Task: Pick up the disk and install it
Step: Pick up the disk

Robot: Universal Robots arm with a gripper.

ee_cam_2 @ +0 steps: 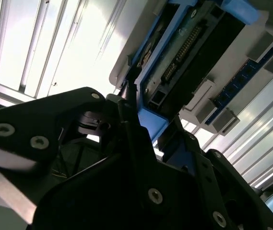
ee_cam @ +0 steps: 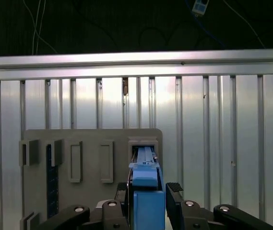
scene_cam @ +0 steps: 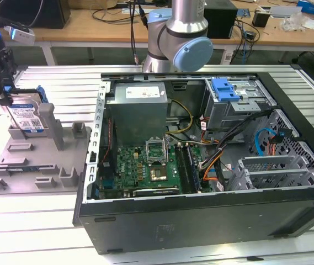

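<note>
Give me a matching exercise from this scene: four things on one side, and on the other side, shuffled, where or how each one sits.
Things:
1. disk
2. gripper
3. power supply
4. motherboard

Places or states:
A. green, lying flat in the case
B. upright in the grey holder
C. at the disk's top edge
D. grey box with a white sticker, in the case

Pairs: 1-B, 2-C, 3-D, 4-A
</note>
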